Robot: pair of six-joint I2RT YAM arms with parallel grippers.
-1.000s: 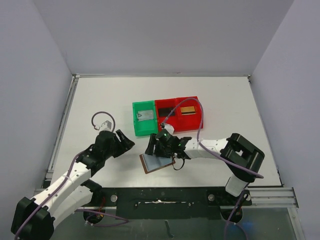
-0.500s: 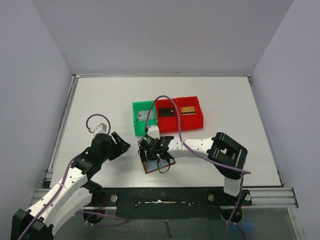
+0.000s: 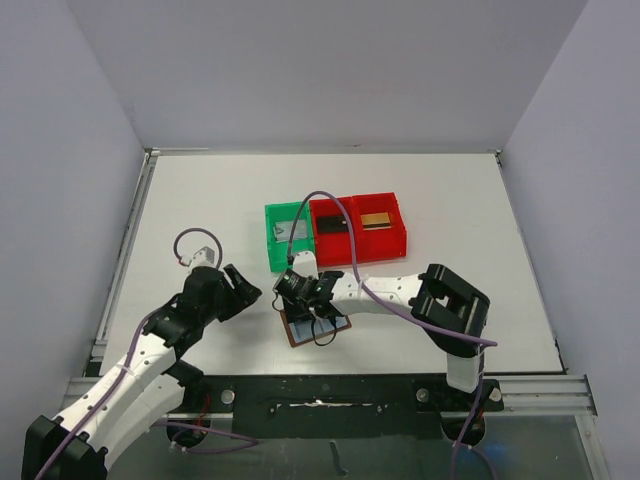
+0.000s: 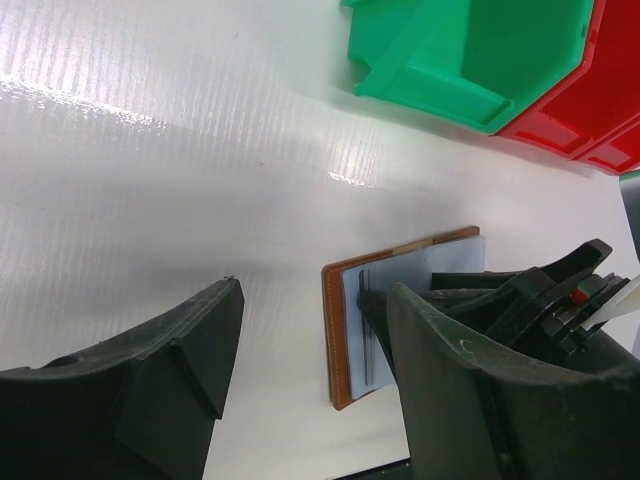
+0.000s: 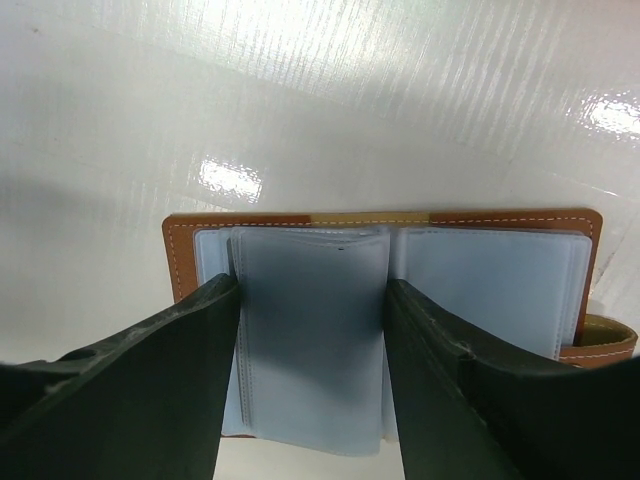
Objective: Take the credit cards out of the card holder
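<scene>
The card holder (image 5: 480, 290) is lying open and flat on the worktop (image 3: 200, 200), close to its near edge, with its leather side down. Two pale sleeve panels are facing up and one little side tab (image 5: 605, 340) is sticking out on the right. It is probably light and soft, and likely to slide on the glossy surface, so one hand would do well to pin the leather border while the other draws. Any card would be thin, stiff and slick, best pinched by an edge showing at the sleeve's mouth. Whether a sleeve is hiding a card I cannot tell.

The right hand (image 5: 312, 290) is low over the holder. Its fingers are closed on either side of the left sleeve panel (image 5: 310, 360) and are pinching it.

The left hand (image 4: 315, 300) is waiting just beside the holder above the bare worktop, spread wide and empty.

Further back, three credit cards are lying in bins. One silver-grey card (image 3: 290, 229) is sitting in the single green bin (image 3: 275, 255). One black card (image 3: 332, 222) and one gold card (image 3: 376, 219) are lying in the two red bins (image 3: 395, 243), which are touching the green one.
</scene>
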